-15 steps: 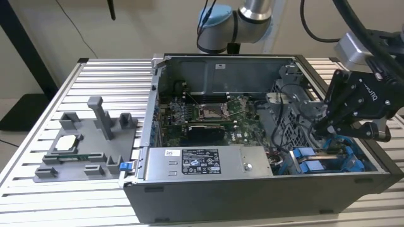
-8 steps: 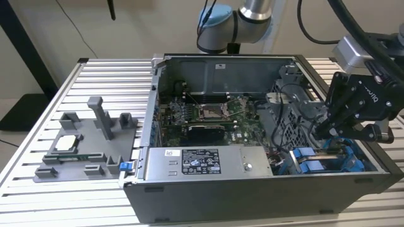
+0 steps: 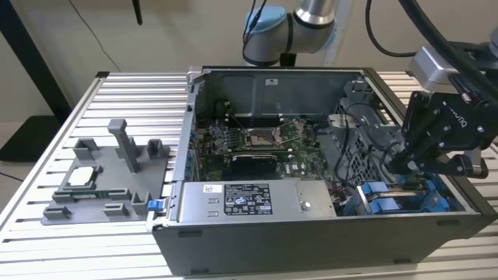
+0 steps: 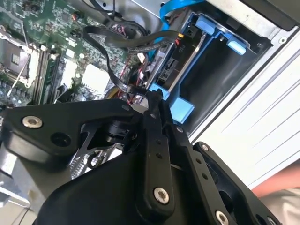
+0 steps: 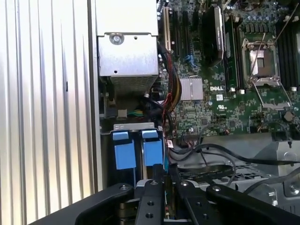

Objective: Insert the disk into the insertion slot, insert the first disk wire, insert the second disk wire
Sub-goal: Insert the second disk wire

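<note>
Exterior view: black tool (image 3: 412, 160) is hanging over the open grey case (image 3: 311, 233) at the exterior view's right, its tips sitting down at the slot (image 3: 404, 201), a sheet-metal bay with bright blue plastic rails. The ribbed aluminium tabletop (image 3: 46, 233) is carrying the case and a grey moulded fixture (image 3: 109, 186).

Second wrist view: the flat disk (image 4: 176, 58) in its blue carrier is sitting on edge inside the slot (image 4: 225, 70), beside an empty dark compartment. The tool (image 4: 154, 101) is clenched, its slim black fingers (image 4: 151, 117) pressing together on a thin flat black wire (image 4: 110, 65) that is looping over the green board (image 4: 47, 51).

First wrist view: two blue tabs (image 5: 136, 150) are lying just beyond the fingertips, below a perforated silver box (image 5: 127, 56).
</note>
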`<state>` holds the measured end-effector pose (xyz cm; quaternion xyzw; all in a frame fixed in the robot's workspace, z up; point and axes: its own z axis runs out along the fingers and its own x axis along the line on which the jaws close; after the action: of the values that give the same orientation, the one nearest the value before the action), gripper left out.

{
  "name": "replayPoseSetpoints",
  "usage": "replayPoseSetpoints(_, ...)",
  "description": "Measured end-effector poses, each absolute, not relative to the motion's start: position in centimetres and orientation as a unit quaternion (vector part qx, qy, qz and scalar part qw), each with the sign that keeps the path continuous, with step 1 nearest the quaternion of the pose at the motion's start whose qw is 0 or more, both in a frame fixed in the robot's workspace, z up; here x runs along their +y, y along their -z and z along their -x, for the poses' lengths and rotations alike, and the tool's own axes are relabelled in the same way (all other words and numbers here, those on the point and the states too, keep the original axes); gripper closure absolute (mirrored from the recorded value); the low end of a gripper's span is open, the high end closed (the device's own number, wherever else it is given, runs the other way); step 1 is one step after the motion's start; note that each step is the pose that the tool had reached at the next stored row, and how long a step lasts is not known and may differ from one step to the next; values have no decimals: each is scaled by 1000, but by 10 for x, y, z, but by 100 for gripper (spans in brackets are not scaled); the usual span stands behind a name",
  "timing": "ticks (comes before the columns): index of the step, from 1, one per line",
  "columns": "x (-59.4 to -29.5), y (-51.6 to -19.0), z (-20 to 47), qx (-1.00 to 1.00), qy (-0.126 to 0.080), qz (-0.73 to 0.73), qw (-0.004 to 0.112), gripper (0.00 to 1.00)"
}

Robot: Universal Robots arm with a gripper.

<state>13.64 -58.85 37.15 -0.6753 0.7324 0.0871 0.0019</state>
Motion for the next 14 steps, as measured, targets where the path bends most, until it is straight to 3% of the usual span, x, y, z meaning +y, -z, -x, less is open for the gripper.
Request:
replayPoseSetpoints(3,-588,-370,-134,733,-74,676,4,100)
replayPoseSetpoints(11,-587,-365,-124,732,-45,679,35,100)
replayPoseSetpoints(14,-587,-361,-124,732,-40,679,40,100)
